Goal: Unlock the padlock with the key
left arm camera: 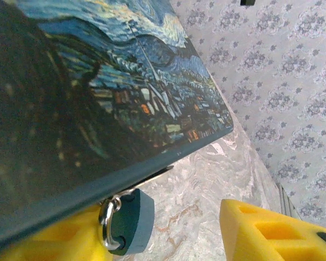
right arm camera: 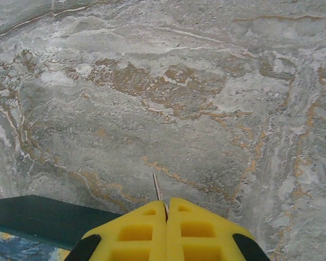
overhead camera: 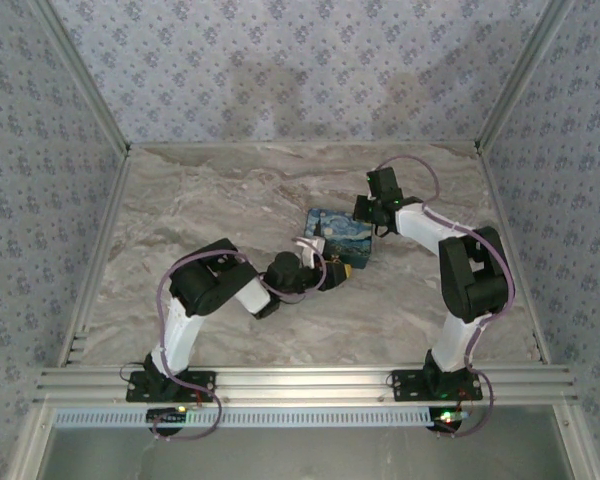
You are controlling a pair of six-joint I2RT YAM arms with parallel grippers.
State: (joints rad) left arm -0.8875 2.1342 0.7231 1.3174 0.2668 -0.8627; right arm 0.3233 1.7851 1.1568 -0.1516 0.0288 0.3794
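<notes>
The small dark blue padlock point(left arm camera: 131, 220) hangs by its silver shackle point(left arm camera: 106, 225) from the front edge of the starry-night box point(left arm camera: 98, 98). My left gripper point(left arm camera: 152, 220) is open around it: the padlock rests against the left yellow finger point(left arm camera: 49, 239), and the other finger point(left arm camera: 261, 231) stands well off to the right. From above, the left gripper point(overhead camera: 342, 270) is at the box's point(overhead camera: 342, 232) near corner. My right gripper point(right arm camera: 166, 209) is shut on the key, whose thin metal blade point(right arm camera: 157, 189) sticks out over the table. That right gripper point(overhead camera: 378, 205) hovers at the box's far right corner.
The marble tabletop point(overhead camera: 230, 200) stretches bare to the left and behind the box. Patterned walls point(overhead camera: 300, 60) enclose three sides. The box's dark teal edge point(right arm camera: 38, 217) lies just left of my right fingers. An aluminium rail point(overhead camera: 300, 382) runs along the near edge.
</notes>
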